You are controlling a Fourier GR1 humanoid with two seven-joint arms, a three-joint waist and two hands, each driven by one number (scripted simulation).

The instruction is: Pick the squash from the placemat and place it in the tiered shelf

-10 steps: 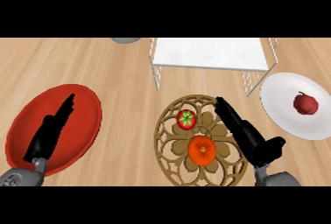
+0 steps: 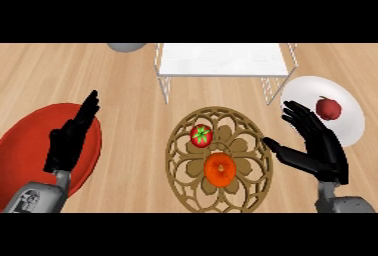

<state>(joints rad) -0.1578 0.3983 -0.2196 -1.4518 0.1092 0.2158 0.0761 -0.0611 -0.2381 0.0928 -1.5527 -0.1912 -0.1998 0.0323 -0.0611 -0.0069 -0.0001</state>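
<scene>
1. The squash (image 2: 219,168), round and orange, lies on the near half of the openwork round placemat (image 2: 181,172) at the middle of the counter (image 2: 125,90). Neither hand touches it.
2. A red tomato (image 2: 201,135) with a green star top sits on the same placemat, just beyond the squash toward the far edge and near it.
3. The white tiered shelf (image 2: 221,60) stands at the far edge, straight beyond the placemat. A narrow strip of bare wood separates its legs from the mat's far rim.
4. Open wood runs between the placemat and the red plate (image 2: 29,145) at the left edge. On the right the room is tighter, with a white plate (image 2: 347,100) carrying a dark red fruit (image 2: 328,107).
5. The right hand (image 2: 321,152) is between the placemat's right rim and the white plate, overlapping that plate's near-left edge. Its fingers are spread, pointing away, thumb out toward the mat, holding nothing.
6. The left hand (image 2: 66,145) is over the red plate's right part, fingers straight and together, empty.
7. A grey object (image 2: 129,46) shows partly at the far edge.
</scene>
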